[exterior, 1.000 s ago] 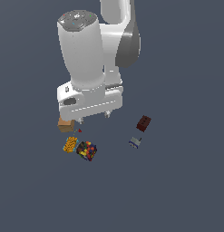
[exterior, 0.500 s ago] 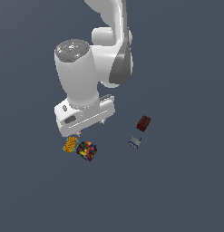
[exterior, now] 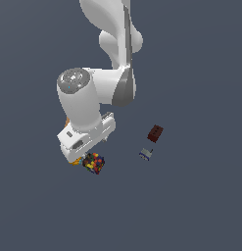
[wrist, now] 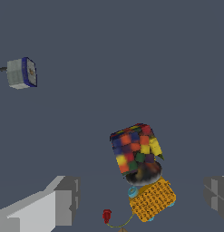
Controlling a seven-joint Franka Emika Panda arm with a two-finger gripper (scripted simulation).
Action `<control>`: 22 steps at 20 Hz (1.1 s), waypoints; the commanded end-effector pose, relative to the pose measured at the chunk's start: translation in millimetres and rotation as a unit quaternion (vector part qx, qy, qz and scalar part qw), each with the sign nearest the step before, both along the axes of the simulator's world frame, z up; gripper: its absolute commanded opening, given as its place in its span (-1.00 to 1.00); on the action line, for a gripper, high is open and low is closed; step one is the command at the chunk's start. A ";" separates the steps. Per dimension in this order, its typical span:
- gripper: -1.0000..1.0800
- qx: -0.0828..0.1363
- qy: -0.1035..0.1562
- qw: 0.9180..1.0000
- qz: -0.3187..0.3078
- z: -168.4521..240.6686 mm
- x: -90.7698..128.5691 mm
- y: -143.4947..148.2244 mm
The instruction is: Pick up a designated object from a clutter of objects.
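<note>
The designated object, a small dark box with red, yellow, orange and blue dots [exterior: 94, 163], lies on the grey floor just past the arm's hand in the exterior view. In the wrist view it [wrist: 136, 153] lies between and beyond my two grey fingers [wrist: 56, 201]. My gripper [wrist: 140, 199] is open and empty, above the box and apart from it. The yellow-orange box [wrist: 153, 199] lies against the dark box. A tiny red bit [wrist: 106, 215] lies beside it. In the exterior view the hand hides most of the yellow-orange box.
A dark red-brown block [exterior: 155, 133] and a small grey-blue piece [exterior: 146, 154] lie toward the exterior view's right. The grey-blue piece also shows in the wrist view [wrist: 21, 73]. A sliver of tan box [exterior: 67, 120] peeks out behind the arm.
The arm has swung toward the exterior view's left and come down over the dark dotted box and the yellow-orange box, now covering the tan box. No object has moved.
</note>
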State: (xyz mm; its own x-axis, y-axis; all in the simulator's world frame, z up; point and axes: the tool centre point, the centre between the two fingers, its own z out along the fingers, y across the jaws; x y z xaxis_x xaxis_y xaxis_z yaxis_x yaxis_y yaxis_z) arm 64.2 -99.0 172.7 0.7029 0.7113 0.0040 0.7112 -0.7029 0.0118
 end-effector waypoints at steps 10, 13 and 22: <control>0.92 0.001 0.004 0.992 0.123 -51.4 5.4 -19.3; 0.92 0.001 0.005 0.989 0.145 -60.8 5.8 -22.6; 0.92 0.002 0.006 0.984 0.179 -75.5 6.0 -27.7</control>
